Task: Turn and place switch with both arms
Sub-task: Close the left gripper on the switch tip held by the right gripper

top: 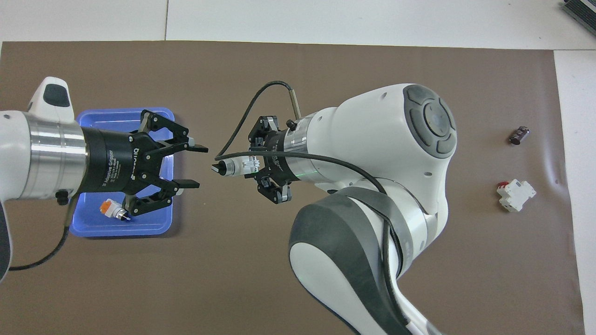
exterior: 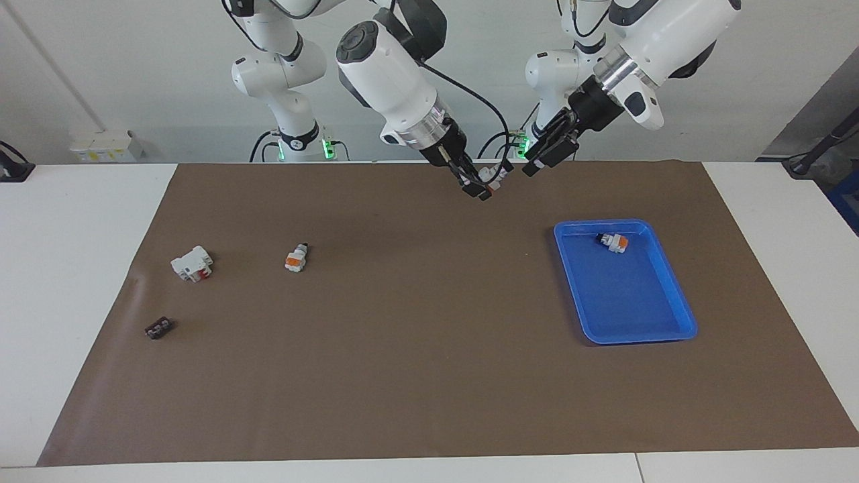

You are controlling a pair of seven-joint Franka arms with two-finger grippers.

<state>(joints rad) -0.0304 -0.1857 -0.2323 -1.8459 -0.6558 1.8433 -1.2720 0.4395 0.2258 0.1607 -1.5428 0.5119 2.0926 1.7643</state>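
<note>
Both arms are up in the air at the robots' edge of the brown mat (exterior: 429,376), tools pointing at each other. The right tool (top: 233,168) is clamped on the switch (top: 238,166), a small white piece with its black knob poking out toward the other arm; in the facing view the switch (exterior: 492,176) is mostly buried between the fingers, so I can't make out its coloured end at all. The left tool (top: 194,166) hangs just beside it with its fingers spread wide, not touching the switch, and from above it sits over the blue tray (top: 88,223). The big white right arm blocks a good chunk of mat in the overhead view, including the loose white and orange switch (exterior: 296,257) that only the facing view shows. Inside the tray, at the end nearer the robots, lies another white and orange switch (exterior: 613,242), partly covered by the left tool from above. Toward the right arm's end of the worktop (exterior: 74,282) sits a white block with a red mark (exterior: 192,263), and farther out a small dark part (exterior: 160,328), too tiny to read. The worktop is white around the mat, with a plain pale wall at the robots' end.
</note>
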